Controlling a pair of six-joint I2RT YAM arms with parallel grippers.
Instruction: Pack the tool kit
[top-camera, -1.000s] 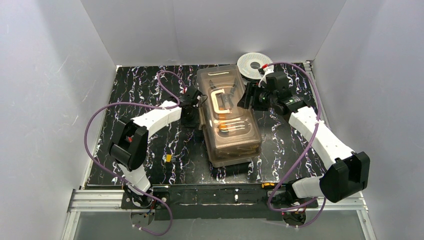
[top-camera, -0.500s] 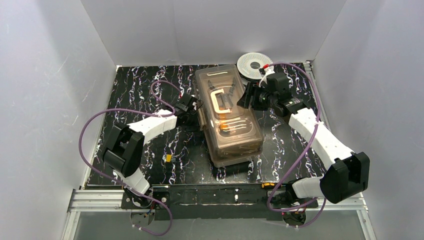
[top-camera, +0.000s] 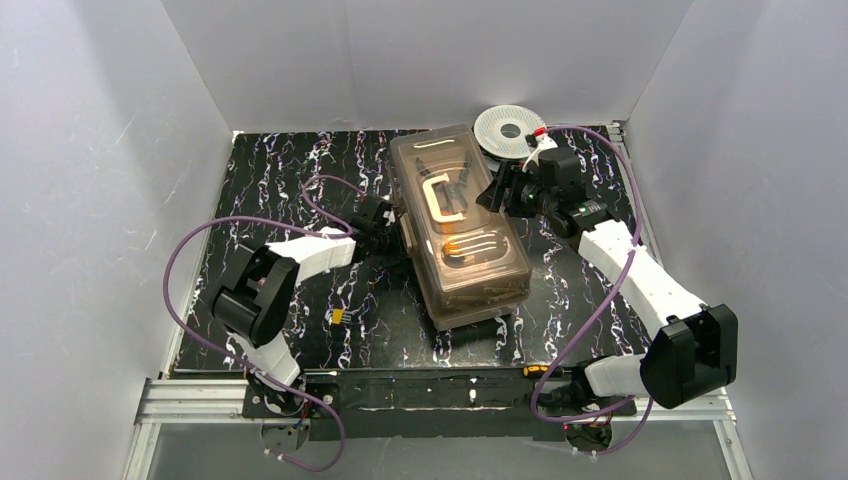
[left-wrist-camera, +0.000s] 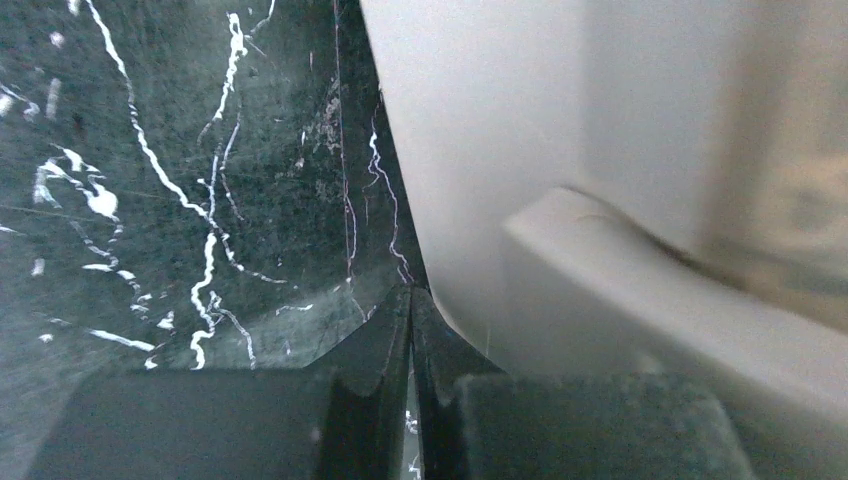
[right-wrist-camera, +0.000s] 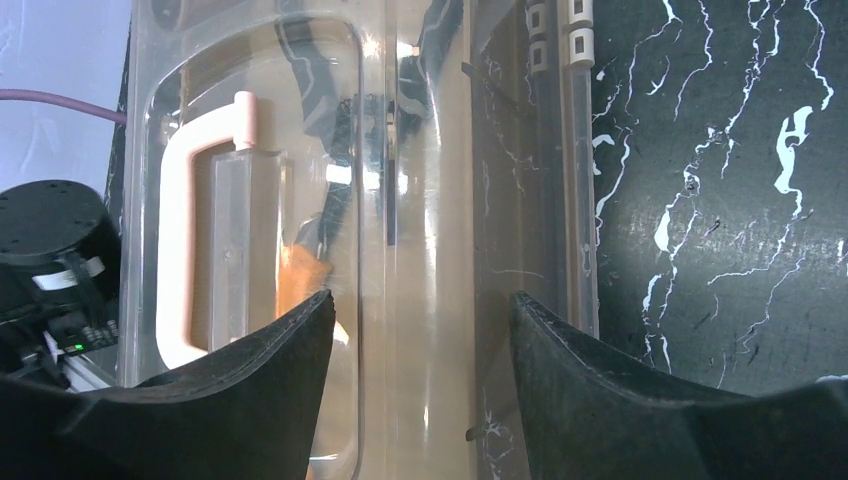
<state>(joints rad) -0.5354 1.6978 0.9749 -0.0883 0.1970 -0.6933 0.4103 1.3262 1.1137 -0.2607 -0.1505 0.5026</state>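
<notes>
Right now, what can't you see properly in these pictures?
- The tools inside the toolbox: top view, smoky lid blurs them, too small to name.
- Toolbox side by the left gripper: left wrist view, too close, blurred.
- White spool: top view, right arm covers part of its edge.

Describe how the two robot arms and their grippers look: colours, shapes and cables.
Both the left arm and the right arm have white box-like links joined by chunky black joint housings. A thin purple cable loops loosely along each. The left gripper and the right gripper have matte black fingers that taper to wedge-shaped tips.
</notes>
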